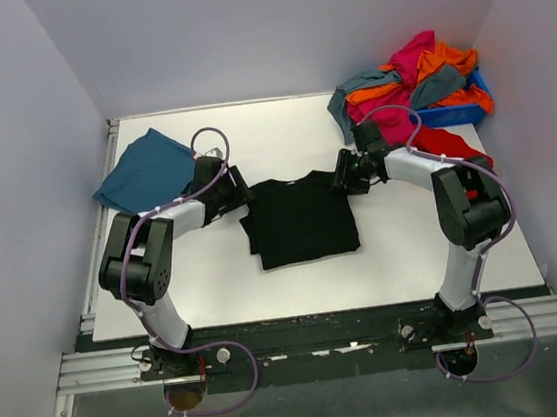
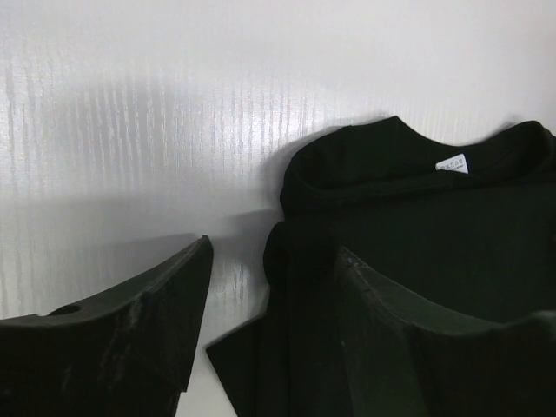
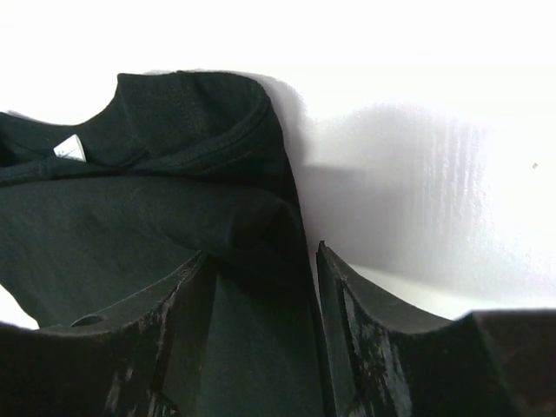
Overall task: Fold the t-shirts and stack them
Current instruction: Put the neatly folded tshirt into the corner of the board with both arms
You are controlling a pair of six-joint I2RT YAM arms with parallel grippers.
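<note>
At the collar end of the black t-shirt (image 1: 300,221), I'm straddling both shoulder edges with left claw (image 2: 274,246) and right claw (image 3: 265,252), each part open, gripping nothing, lining up a fold.

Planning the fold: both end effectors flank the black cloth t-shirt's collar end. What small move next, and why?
Probably close both on the shoulder corners. The left end effector and right end effector sit open, straddling the side edges of the black cloth t-shirt near its collar, gripping nothing.
</note>
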